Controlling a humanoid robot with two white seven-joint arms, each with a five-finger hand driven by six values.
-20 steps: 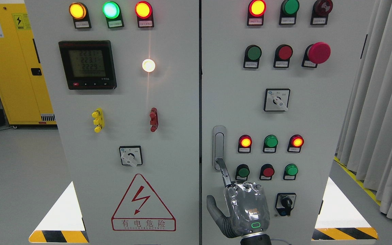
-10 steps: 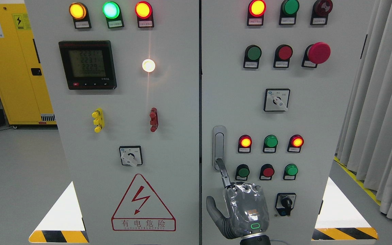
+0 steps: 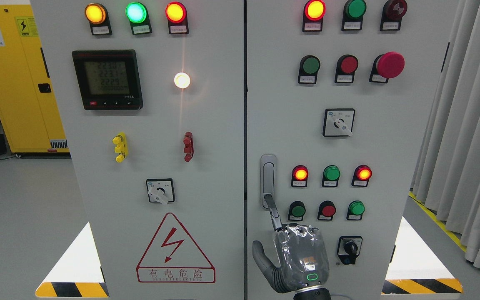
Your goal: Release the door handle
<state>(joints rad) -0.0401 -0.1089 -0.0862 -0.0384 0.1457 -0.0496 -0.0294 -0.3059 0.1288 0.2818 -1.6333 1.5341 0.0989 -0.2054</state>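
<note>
so the door handle [image 3: 268, 180] is that slim silver vertical latch on the right-hand door [image 3: 390, 175] of the grey cabinet, sitting near the door's left edge, right next to the seam between the two doors and roughly level with the lower row of lamps. the right hand [image 3: 297, 256] comes up from the bottom edge right of the middle, back of the hand facing the camera, wrapped in some clear plastic film with a little green light near the wrist. one finger, the index finger [image 3: 272, 212], is stuck straight out and its tip is touching the bottom end of the handle. the other fingers are folded in at the knuckles and the thumb [image 3: 260, 254] hangs out to the left, away from the handle. so it's not wrapped around the handle at all, just a one-finger poke at its lower end, holding nothing.

right of the handle there's a row of three lamps, red [image 3: 300, 173], green [image 3: 331, 172], red [image 3: 363, 173], and under that three push buttons [image 3: 328, 209], green, red, green. a black key switch [image 3: 350, 249] sits just right of the hand. higher up there's a rotary selector [image 3: 339, 122] and a big red mushroom button [image 3: 391, 64].

the left door [image 3: 215, 175] has a digital meter [image 3: 107, 79], a glowing white lamp [image 3: 182, 80], yellow and red terminals, another selector and a lightning warning triangle [image 3: 175, 248]. yellow cabinet [image 3: 19, 83] off to the far left, grey curtain [image 3: 469, 125] on the right.
</note>
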